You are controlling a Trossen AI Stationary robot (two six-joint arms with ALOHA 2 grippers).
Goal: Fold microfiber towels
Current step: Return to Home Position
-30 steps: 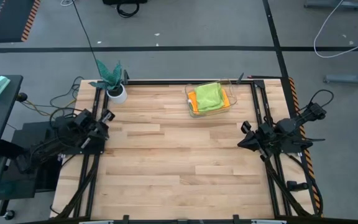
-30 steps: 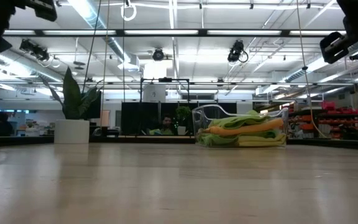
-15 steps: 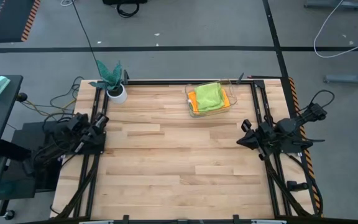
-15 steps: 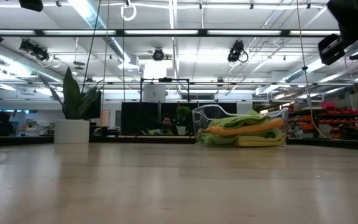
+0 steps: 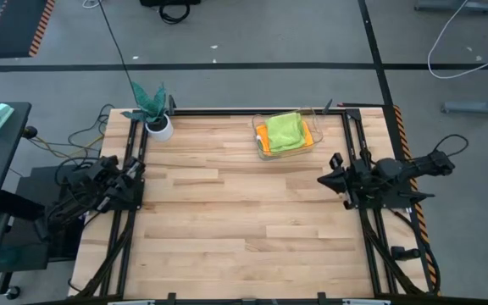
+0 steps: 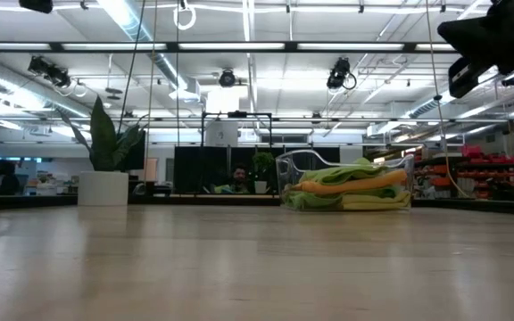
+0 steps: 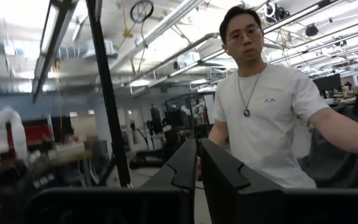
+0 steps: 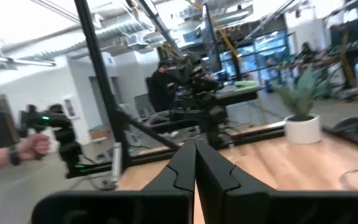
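The microfiber towels (image 5: 284, 131) lie stacked in a clear bin (image 5: 261, 148) at the table's far side, right of the middle: a lime green one on top, orange and yellow beneath. The low view shows the stack (image 6: 351, 187) too. My left gripper (image 5: 135, 168) is shut and empty at the table's left edge, fingers together in its wrist view (image 7: 196, 171). My right gripper (image 5: 321, 181) is shut and empty near the right edge, pointing left; it also shows in its wrist view (image 8: 195, 168).
A teal plant in a white pot (image 5: 157, 119) stands at the table's far left corner. Bare wooden tabletop (image 5: 244, 220) lies between the arms. A person (image 7: 260, 106) stands beyond the left side, and a hand holding a device (image 8: 30, 148) shows beyond the table.
My left gripper has drawn back toward the table's left edge and a little toward the near edge. My right gripper has moved a little toward the far edge and toward the left. The towels have stayed still in the bin.
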